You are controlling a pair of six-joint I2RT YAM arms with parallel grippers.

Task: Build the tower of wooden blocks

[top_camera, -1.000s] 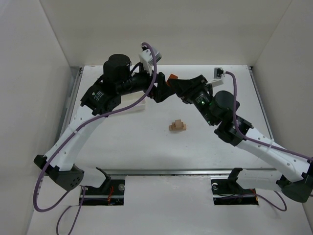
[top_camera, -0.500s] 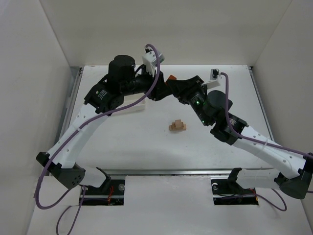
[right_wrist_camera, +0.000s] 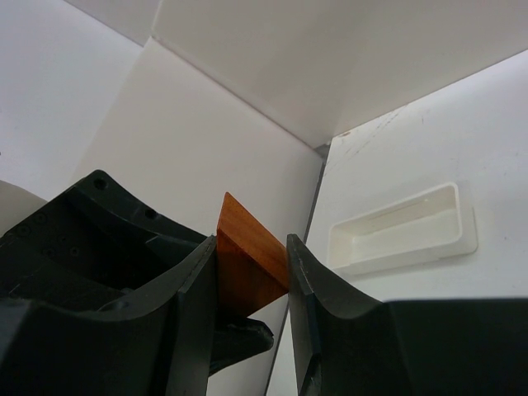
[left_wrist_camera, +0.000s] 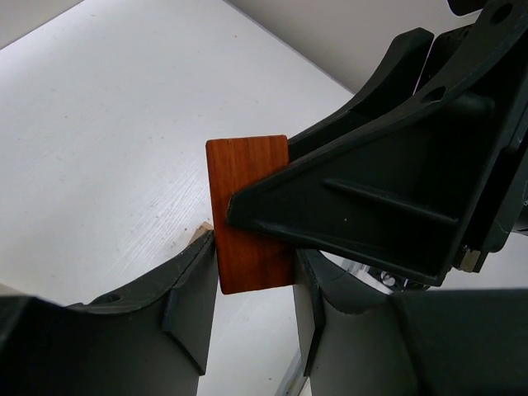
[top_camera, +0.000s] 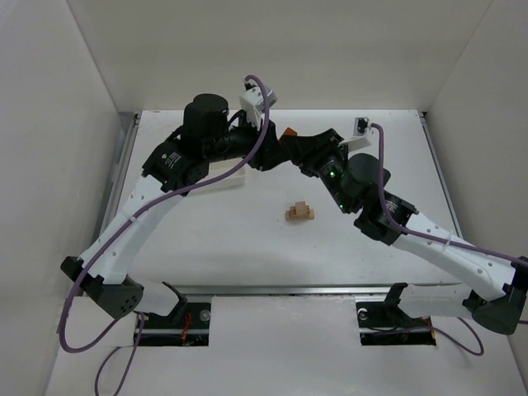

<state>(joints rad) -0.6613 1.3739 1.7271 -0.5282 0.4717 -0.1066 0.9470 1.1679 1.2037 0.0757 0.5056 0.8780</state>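
A flat white table (top_camera: 247, 247) sits boxed in by plain white walls on three sides, with the two arms bolted at its near edge and reaching in to meet over the far middle of the surface. There, lifted off the table, is the one orange-red triangular wooden wedge (left_wrist_camera: 247, 206), caught between both tools at once. The left gripper (left_wrist_camera: 254, 264) pinches it from either side: each dark finger lies flat against a long edge of the wedge's lower half. The right gripper (right_wrist_camera: 252, 247) is pressed onto the same piece, its two fingers (right_wrist_camera: 198, 280) closing on the wedge's slanted faces so that only the upper corner sticks out above them (in the left wrist view one of these right fingers crosses in front of the wedge's middle). The two grippers meet nose to nose, the left one coming in from the left, the right one from the right.

Well apart from them, nearer the arm bases and about mid-table, stands a single small stack of light tan rectangular wooden blocks (top_camera: 299, 212), stepped, with a narrower piece on top; it is too small in the overhead view to count its blocks surely. One long white rectangular tray (top_camera: 223, 177) lies on the table to the left, partly under the left arm
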